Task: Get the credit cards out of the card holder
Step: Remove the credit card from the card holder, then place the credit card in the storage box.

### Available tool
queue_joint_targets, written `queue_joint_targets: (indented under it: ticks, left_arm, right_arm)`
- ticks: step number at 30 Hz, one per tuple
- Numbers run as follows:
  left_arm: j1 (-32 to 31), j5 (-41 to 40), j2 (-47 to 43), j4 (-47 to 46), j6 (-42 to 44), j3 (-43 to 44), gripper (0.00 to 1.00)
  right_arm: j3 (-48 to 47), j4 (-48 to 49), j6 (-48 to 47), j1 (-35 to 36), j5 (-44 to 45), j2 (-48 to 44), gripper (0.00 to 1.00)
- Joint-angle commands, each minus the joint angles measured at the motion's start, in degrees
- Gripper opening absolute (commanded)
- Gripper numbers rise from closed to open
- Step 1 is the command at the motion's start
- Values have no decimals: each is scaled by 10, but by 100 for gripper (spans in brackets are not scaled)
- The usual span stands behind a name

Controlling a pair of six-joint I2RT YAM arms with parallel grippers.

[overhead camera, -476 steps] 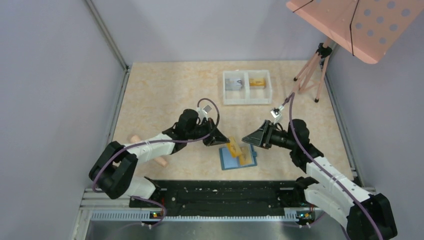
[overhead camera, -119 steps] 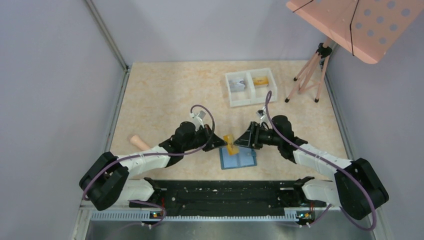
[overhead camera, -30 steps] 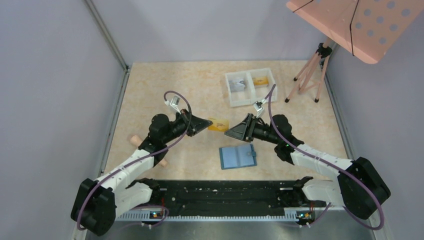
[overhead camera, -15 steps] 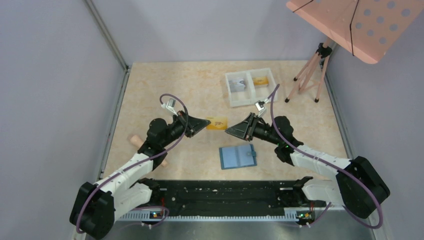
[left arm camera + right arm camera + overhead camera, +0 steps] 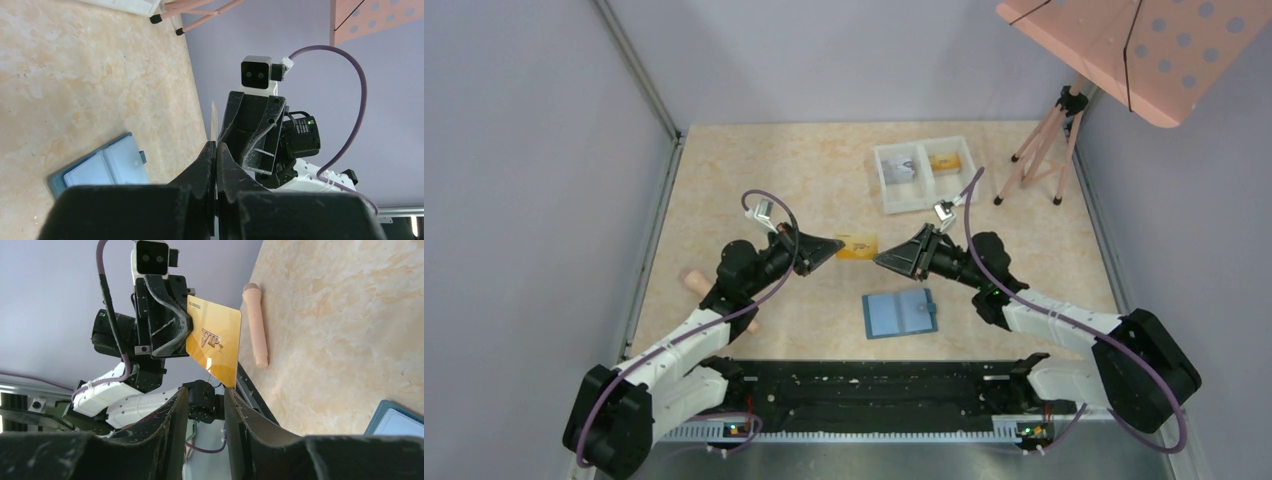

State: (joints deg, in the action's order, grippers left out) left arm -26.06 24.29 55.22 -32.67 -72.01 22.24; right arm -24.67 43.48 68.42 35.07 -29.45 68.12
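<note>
Both arms reached forward and inward, the left arm (image 5: 686,335) and right arm (image 5: 1049,318) bent low so their wrists faced each other over mid-table.

The left gripper (image 5: 832,244) was pressed together on one edge of a glossy gold credit card (image 5: 858,246), holding it clear of the surface. The right gripper (image 5: 884,261) had its fingers spread, with the card's free corner at their tips. We could not tell whether they touched it.

The card holder (image 5: 900,314) lay open and flat just nearer the bases, teal with paler blue pockets. A white plastic tray (image 5: 927,201) sat farther back, a greyish card (image 5: 902,171) in its left compartment and an orange card (image 5: 943,160) in its right.

The table (image 5: 754,180) was beige and marbled, and the walls plain lilac.
</note>
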Motion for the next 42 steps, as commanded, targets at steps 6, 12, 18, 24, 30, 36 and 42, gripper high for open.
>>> queue_joint_targets:
  ticks: [6,12,18,24,30,36,42]
  left_arm:
    - [-1,-13,-20,-34,1,-4,0]
    - [-1,-13,-21,-34,1,-8,0]
    - [-1,-14,-23,-34,1,-9,0]
    - [-2,-12,-22,-36,-3,-11,0]
    - [-3,-15,-22,-44,-15,-29,0]
    - [-3,-21,-23,-65,-30,-51,0]
    - [-3,-23,-28,-10,-15,-45,14]
  right_arm:
    - [-17,-59,-27,-4,15,-4,36]
    - [-14,-27,-21,-3,16,-2,36]
    - [-12,31,1,-4,5,15,36]
    - [-19,47,5,-4,6,32,30]
    - [-19,73,8,-3,25,44,16]
    - [-23,113,24,-4,13,73,0]
    - [-35,46,-10,-22,11,56,0]
